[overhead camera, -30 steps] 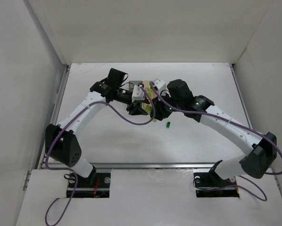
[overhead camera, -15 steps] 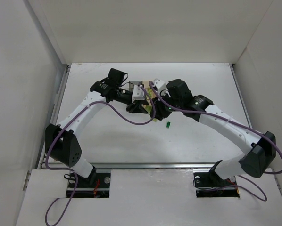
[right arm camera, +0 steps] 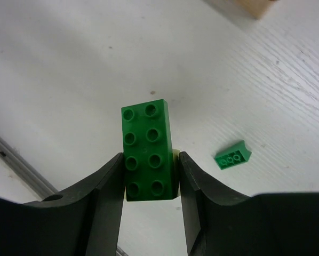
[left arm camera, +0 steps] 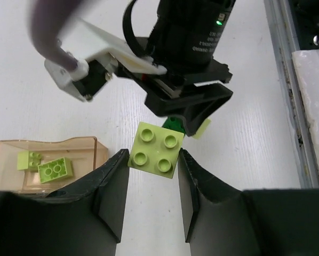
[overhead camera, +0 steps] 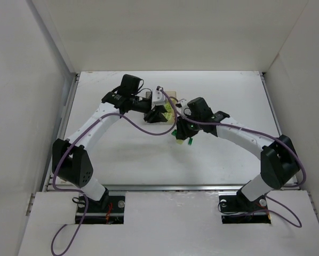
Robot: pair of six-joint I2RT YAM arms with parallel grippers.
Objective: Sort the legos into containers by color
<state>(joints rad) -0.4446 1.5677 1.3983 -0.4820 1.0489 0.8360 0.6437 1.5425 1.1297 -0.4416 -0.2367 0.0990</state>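
My left gripper [left arm camera: 152, 159] is shut on a pale yellow-green four-stud lego [left arm camera: 155, 149], held above the table. Left of it stands a tan translucent container [left arm camera: 48, 142] with two pale green legos [left arm camera: 55, 169] inside. My right gripper [right arm camera: 150, 160] is shut on a long dark green lego [right arm camera: 148, 144]; a pale sliver shows behind that brick. In the top view both grippers, left [overhead camera: 163, 113] and right [overhead camera: 182, 132], hang close together mid-table beside a tan container [overhead camera: 173, 96]. A dark grey container is hidden.
A small dark green lego [right arm camera: 232, 156] lies loose on the white table right of my right gripper; in the top view it is the loose green lego [overhead camera: 191, 141]. White walls enclose the table on three sides. A metal rail [left arm camera: 285, 80] runs along the near edge.
My left jaws have narrowed onto the pale lego and moved slightly farther away. My right wrist has sunk toward the table with the dark green lego, and the grippers are still close together.
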